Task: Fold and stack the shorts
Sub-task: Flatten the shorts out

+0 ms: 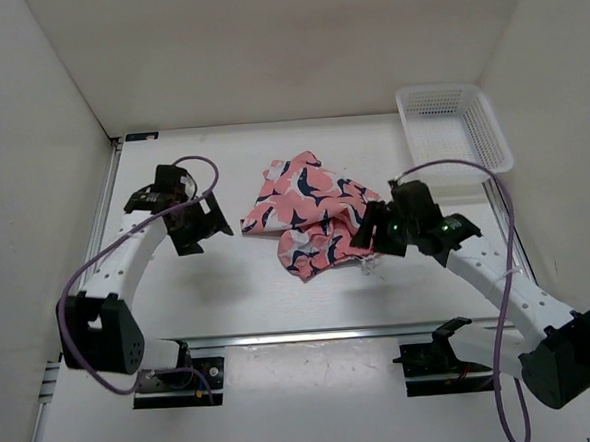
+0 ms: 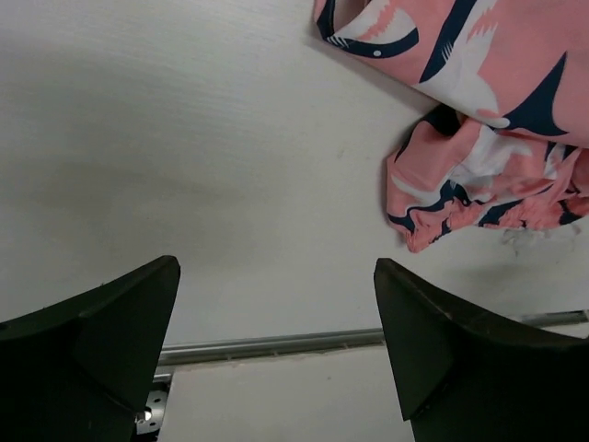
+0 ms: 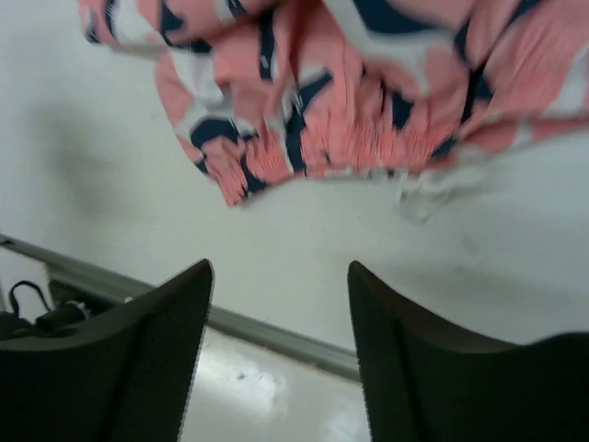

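Shorts [image 1: 313, 215] lie crumpled, long axis roughly left to right, with the basket [image 1: 452, 121] beyond their right end. Right gripper [image 1: 373, 228], fingers apart, sits just beside their right edge, the nearer one. Left gripper [image 1: 205, 226], also spread, stands off their left end.

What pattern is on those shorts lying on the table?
Coral-pink shorts printed with navy-and-white whale-like shapes, clearest in the left wrist view.
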### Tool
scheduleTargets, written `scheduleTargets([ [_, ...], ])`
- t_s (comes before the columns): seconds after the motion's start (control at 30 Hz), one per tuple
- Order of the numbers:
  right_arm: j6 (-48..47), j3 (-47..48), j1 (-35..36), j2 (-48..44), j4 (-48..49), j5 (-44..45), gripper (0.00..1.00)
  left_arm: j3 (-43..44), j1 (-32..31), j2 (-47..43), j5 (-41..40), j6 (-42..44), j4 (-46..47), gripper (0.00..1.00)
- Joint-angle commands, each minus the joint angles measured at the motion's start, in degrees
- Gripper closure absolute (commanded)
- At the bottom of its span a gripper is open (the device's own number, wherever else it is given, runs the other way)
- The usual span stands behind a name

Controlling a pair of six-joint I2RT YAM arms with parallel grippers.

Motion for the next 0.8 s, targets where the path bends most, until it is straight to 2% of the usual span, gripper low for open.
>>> scheduleTargets([
  [0.0,8.0,-8.1,2.6,-0.5,8.2,-4.6,0.28,2.4,-4.4,7.1,0.0,-1.3,6.8,0.0],
  [0.07,11.8,-10.9,4.7,1.3,12.0,-7.2,0.14,4.8,-6.6,11.7,-2.3,-1.3,7.5,0.0],
  [0.13,13.2,-11.9,6.2,3.8,15.6,-7.2,0.12,9.2,-8.5,18.8,-2.8,-0.8,7.5,0.0],
  [0.3,16.5,-10.8,8.7,12.9,22.5,-7.0,0.12,17.0,-11.3,29.8,-8.2,0.6,7.5,0.0],
  [0.4,21.1,-10.8,9.2,19.0,27.1,-5.3,0.13,20.5,-12.7,35.4,-9.1,0.6,7.5,0.11],
  [0.53,27.0,-10.2,11.1,24.6,27.8,-2.3,0.15,24.5,-14.2,40.3,-8.5,0.6,7.5,0.18],
  [0.6,29.4,-9.7,13.0,25.3,27.2,3.4,0.17,26.2,-14.7,40.9,-8.5,0.6,7.5,0.36],
  [0.63,29.9,-8.1,13.6,26.3,26.6,5.6,0.2,26.7,-14.7,41.7,-8.5,0.6,7.5,0.58],
  [0.67,29.9,-7.1,14.1,28.1,26.1,7.6,0.23,27.9,-14.7,42.4,-8.5,0.6,7.5,0.9],
  [0.73,31.5,-5.4,15.7,29.9,24.5,14.4,0.35,28.4,-14.7,42.4,-8.5,1.1,6.6,0.9],
  [0.77,32.2,-3.5,16.3,31.8,24.5,16.1,0.37,28.4,-14.7,41.6,-8.5,1.1,5.9,0.9],
])
